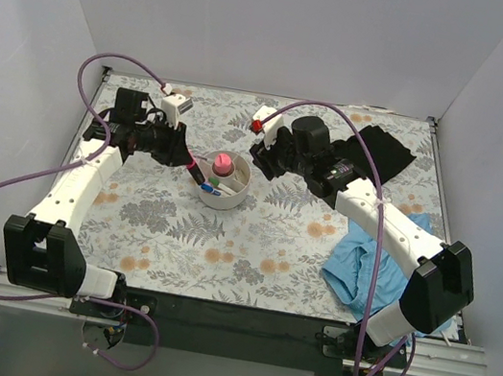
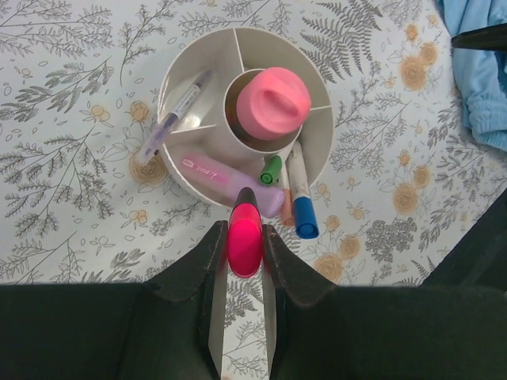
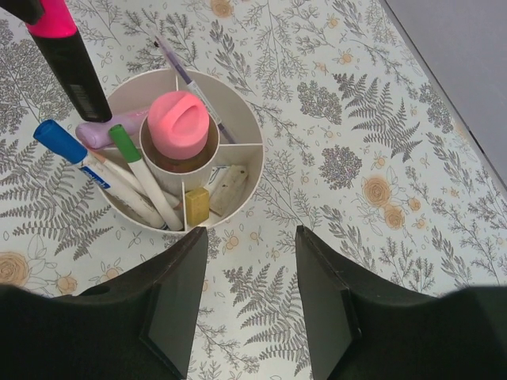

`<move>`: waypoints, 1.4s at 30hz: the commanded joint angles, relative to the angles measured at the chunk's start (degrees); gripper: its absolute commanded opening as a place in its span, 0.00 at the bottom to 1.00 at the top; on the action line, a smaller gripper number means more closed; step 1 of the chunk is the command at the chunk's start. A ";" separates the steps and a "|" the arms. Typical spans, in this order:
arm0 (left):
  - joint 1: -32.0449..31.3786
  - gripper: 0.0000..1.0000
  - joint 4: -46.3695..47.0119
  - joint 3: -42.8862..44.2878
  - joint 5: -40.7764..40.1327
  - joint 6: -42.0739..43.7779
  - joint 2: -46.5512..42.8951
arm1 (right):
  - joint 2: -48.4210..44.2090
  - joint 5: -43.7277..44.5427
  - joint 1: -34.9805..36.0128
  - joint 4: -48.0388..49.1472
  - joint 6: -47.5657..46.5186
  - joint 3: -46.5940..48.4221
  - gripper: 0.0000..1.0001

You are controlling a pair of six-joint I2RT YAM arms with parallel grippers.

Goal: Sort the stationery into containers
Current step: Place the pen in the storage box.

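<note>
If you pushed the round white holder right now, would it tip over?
Probably not: the holder is wide, low and flat on the table, so it should slide. It looks like thin plastic, so likely light. The blue-capped marker leans out over the rim and might wobble or drop out.

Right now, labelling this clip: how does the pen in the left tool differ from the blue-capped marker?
The highlighter has a dark body and bright pink end; the blue-capped marker is white-bodied. The highlighter is clamped in the left tool, over the edge of the organiser; the marker rests in a compartment, cap poking past the rim. Both are at the same side of it.
</note>
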 commanded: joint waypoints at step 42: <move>-4.89 0.69 22.55 -13.12 -0.05 0.62 -12.11 | 2.42 1.51 -0.05 -0.57 -0.88 4.59 0.56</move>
